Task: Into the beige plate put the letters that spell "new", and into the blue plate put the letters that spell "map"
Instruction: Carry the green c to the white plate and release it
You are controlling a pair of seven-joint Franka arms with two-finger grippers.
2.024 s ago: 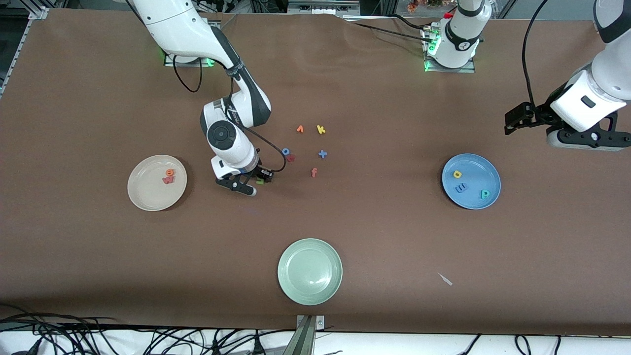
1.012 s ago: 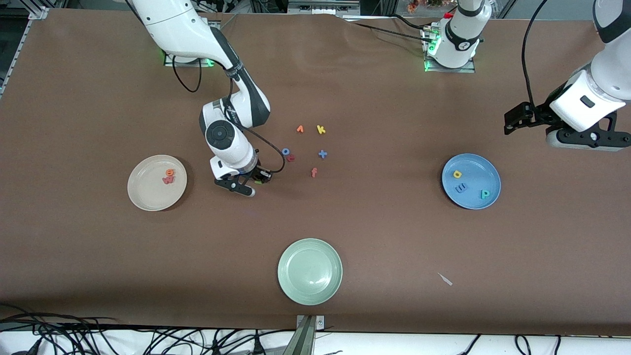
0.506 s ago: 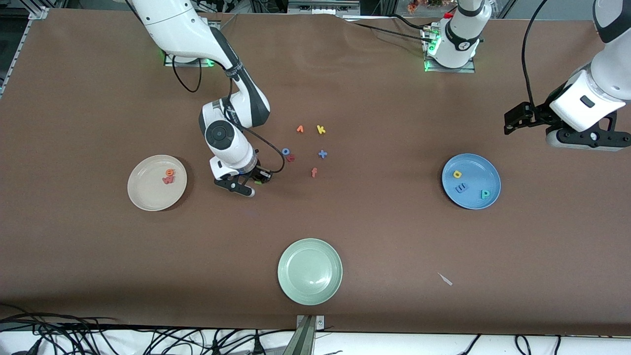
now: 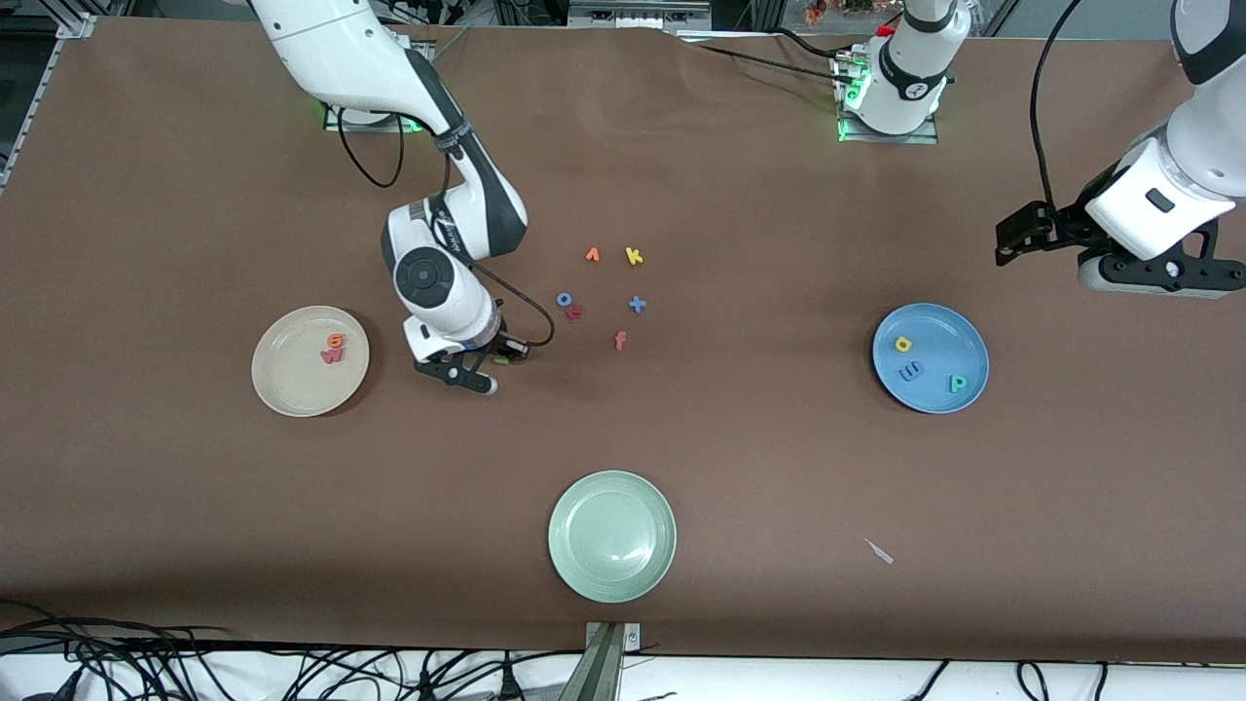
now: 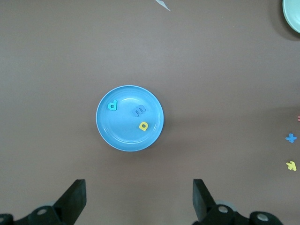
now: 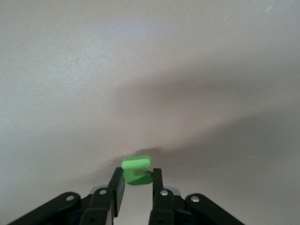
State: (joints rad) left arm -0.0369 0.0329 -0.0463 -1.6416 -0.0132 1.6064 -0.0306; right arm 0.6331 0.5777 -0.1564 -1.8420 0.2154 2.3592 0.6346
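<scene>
A: What does the right gripper [image 6: 136,187] have?

B: The green "n" [image 6: 137,169], a small chunky foam letter in bright green. The fingers are clamped together on it, and its arch sticks out past the tips. The gripper hangs over bare brown table [image 4: 740,458], between the beige plate [image 4: 288,389] and the loose letters.

A: And what sits in that plate?

B: The orange "e" [image 4: 335,341] and the red-pink "w" [image 4: 332,356], touching each other, toward the rim closest to the right gripper. The plate is round, shallow and glossy cream.

A: The other end?

B: The left gripper [image 5: 138,199] waits with its fingers spread wide apart, holding nothing. The blue plate [image 5: 108,133] lies on the table beneath it, with the teal "p" [image 5: 112,105], the blue "m" [image 5: 139,110] and the yellow "a" [image 5: 143,125] each lying apart.

A: Any leftovers?

B: A loose cluster toward the left arm's end from the right gripper: an orange letter [image 4: 592,255], a yellow "k" [image 4: 634,256], a blue "o" [image 4: 564,299] touching a red piece [image 4: 575,313], a blue cross [image 4: 637,305] and a red-orange "f" [image 4: 619,341]. The pale green plate [image 4: 611,576] is well apart from both grippers.
</scene>
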